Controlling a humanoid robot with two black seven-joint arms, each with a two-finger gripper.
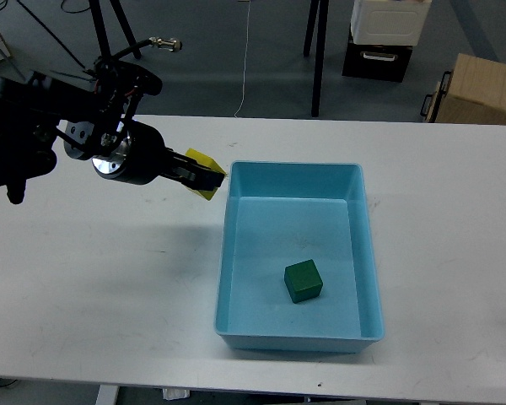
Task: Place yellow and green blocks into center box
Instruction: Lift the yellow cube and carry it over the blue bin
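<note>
My left gripper (206, 176) is shut on the yellow block (204, 164) and holds it in the air just left of the blue box's (236, 253) upper left corner. The green block (304, 281) lies inside the box, on its floor toward the front. The box stands in the middle of the white table (110, 295). My right arm and gripper are out of view.
Beyond the table's far edge are black tripod legs (110, 59), a cardboard box (481, 89) at the right and a white and black case (384, 34) on the floor.
</note>
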